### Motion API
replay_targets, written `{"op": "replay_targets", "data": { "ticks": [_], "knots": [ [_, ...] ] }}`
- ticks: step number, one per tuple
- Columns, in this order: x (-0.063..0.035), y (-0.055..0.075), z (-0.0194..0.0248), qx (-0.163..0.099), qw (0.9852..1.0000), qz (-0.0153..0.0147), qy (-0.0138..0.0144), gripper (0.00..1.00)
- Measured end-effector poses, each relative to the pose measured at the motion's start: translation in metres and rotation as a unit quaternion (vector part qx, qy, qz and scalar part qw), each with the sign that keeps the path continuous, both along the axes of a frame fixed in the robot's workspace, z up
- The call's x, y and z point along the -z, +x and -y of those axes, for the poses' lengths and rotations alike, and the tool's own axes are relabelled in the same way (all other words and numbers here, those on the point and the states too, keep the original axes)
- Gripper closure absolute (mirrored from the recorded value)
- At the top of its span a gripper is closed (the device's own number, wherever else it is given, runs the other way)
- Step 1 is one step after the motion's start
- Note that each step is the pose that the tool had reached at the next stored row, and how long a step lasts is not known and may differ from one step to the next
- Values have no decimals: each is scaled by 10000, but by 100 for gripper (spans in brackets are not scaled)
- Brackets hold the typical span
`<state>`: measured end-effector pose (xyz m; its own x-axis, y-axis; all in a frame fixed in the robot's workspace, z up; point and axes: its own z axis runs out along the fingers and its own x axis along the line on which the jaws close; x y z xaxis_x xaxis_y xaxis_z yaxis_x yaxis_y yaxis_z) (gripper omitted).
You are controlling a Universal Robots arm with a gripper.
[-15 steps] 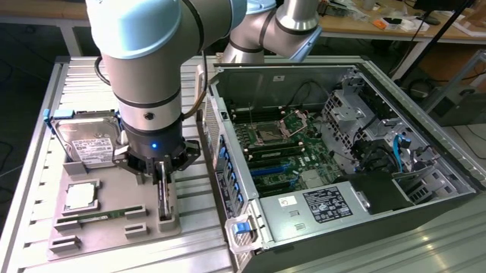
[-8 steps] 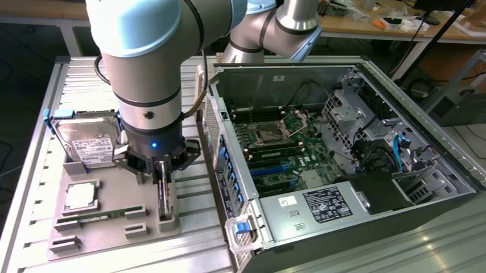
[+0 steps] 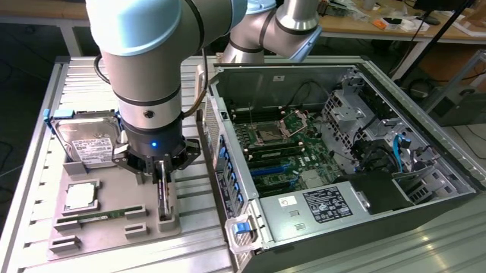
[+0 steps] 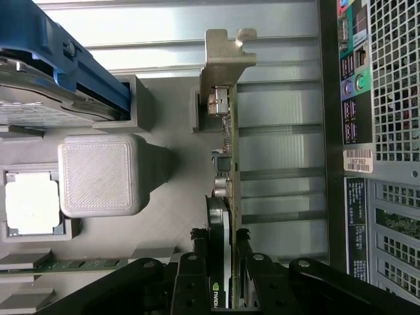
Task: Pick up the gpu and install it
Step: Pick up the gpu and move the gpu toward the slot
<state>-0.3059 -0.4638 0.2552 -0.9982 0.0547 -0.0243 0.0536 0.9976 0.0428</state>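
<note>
Your hand (image 4: 222,257) is clamped across the gpu (image 4: 227,164), which stands on edge in a slot of the grey holder tray (image 3: 114,233) on the bench (image 3: 31,170), its metal bracket (image 4: 226,49) at the far end. Treat the card as light, stiff and fragile: I judge the flat faces the safest hold, clear of the small components. Beyond it, the open computer case (image 3: 304,142) lies just beside the tray.

Workshop: open computer case (image 3: 274,79), cluttered benches (image 3: 345,27)

Pincer (image 4: 221,239) downward, jaws clamped.
</note>
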Motion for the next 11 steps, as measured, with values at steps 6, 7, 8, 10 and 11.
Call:
{"op": "replay_targets", "data": {
  "ticks": [6,7,8,10,11],
  "knots": [
    [-6,0,0,0,10000,-2,0,73],
    [-8,0,0,0,10000,-2,0,73],
    [-9,0,0,0,10000,-3,0,73],
    [-15,0,0,0,10000,-5,-1,73],
    [-17,0,0,0,10000,-5,0,73]
  ]
}}
